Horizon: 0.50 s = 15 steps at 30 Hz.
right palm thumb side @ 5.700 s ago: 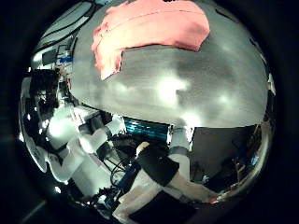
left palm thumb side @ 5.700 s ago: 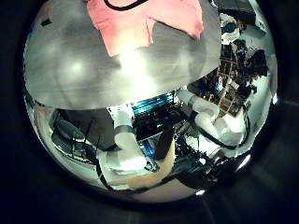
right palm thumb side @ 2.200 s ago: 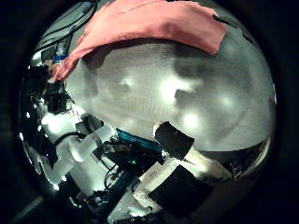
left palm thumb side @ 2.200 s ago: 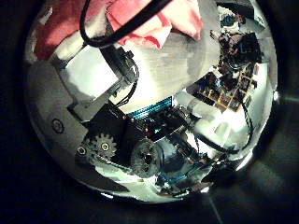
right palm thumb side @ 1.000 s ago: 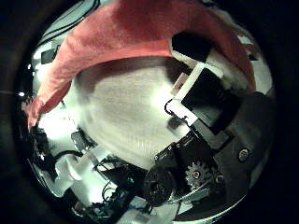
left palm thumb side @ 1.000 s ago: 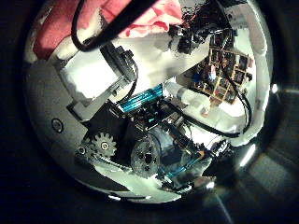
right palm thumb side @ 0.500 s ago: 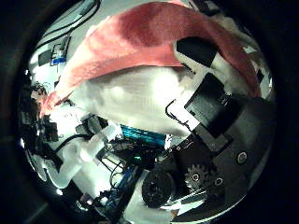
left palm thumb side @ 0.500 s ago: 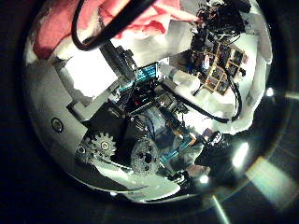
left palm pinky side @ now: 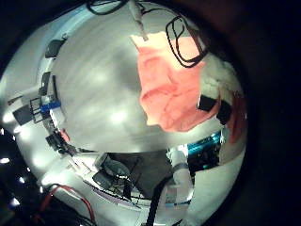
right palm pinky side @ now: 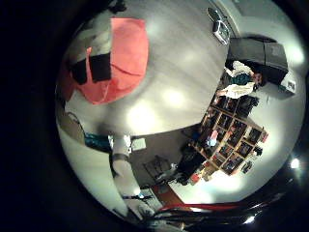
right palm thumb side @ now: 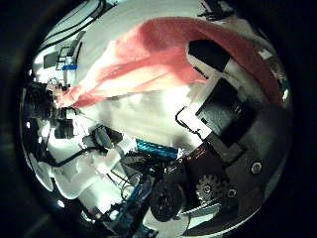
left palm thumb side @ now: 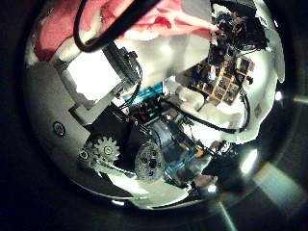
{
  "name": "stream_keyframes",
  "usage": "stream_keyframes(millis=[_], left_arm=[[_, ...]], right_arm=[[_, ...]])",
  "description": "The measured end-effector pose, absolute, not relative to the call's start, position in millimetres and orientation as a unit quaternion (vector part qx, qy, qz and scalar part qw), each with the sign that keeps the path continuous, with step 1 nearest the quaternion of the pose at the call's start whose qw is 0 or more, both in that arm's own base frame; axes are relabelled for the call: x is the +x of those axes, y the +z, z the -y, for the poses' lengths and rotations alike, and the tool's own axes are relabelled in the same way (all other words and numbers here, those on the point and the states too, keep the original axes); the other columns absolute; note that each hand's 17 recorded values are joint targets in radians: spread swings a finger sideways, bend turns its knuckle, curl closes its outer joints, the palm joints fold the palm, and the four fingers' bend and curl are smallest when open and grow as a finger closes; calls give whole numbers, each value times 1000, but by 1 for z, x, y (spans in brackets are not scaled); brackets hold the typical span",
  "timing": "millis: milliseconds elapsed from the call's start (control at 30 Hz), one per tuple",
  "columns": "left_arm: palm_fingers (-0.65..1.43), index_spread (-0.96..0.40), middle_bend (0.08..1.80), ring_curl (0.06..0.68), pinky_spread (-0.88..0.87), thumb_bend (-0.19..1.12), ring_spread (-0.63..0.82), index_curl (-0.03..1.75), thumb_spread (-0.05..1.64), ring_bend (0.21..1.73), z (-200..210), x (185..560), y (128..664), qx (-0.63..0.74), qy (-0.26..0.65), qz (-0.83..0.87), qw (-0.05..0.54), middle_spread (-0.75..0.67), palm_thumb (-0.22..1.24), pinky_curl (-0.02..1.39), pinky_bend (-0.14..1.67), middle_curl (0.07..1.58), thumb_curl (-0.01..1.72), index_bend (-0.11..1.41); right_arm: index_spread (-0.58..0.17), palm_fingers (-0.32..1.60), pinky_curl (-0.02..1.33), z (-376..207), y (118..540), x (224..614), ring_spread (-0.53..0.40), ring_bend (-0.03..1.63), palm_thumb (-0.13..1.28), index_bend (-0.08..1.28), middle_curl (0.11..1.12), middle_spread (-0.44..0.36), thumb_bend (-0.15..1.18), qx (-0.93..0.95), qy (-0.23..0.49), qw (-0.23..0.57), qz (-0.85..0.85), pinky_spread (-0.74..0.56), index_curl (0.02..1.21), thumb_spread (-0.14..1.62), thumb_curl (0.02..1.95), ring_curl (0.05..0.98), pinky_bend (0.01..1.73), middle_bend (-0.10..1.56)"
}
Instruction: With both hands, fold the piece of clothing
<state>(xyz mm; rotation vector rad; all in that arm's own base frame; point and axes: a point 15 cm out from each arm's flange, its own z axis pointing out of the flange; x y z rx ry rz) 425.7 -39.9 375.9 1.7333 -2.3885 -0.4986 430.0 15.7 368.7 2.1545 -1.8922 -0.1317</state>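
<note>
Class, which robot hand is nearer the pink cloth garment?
Neither clearly: the left hand grips one edge of the pink cloth garment, and the right hand grips another edge.

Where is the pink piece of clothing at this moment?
In the left little finger side palm view the pink piece of clothing is held up over the grey table, close to that palm. In the right thumb side palm view a hand's fingers rest against its edge.
</note>
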Motion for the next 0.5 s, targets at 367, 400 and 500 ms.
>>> stream_keyframes(millis=[367, 400, 500], left_arm=[[1143, -799, 1148, 494, -564, -16, -435, 1359, 1056, 1406, 49, 508, 289, 593, -139, 792, 38, -492, 856, 574, 1250, 867, 658, 424], [1137, -798, 1144, 496, -564, -20, -434, 1361, 1053, 1407, 50, 513, 284, 594, -136, 792, 35, -492, 850, 576, 1253, 869, 656, 422], [1110, -794, 1132, 494, -562, -26, -438, 1364, 1036, 1397, 53, 529, 267, 602, -126, 789, 24, -488, 828, 581, 1258, 873, 644, 404]], right_arm=[[-286, 1014, 803, -28, 273, 511, -228, 1368, 877, 1049, 840, -167, -22, 740, -26, 143, 657, -208, 925, 1193, 592, 723, 1300, 1254], [-288, 1014, 807, -27, 268, 518, -229, 1362, 869, 1044, 841, -169, -23, 740, -21, 138, 658, -209, 925, 1188, 584, 723, 1297, 1253], [-293, 999, 815, -23, 249, 542, -230, 1365, 830, 1022, 840, -175, -31, 741, -3, 118, 661, -218, 925, 1161, 556, 724, 1279, 1235]])
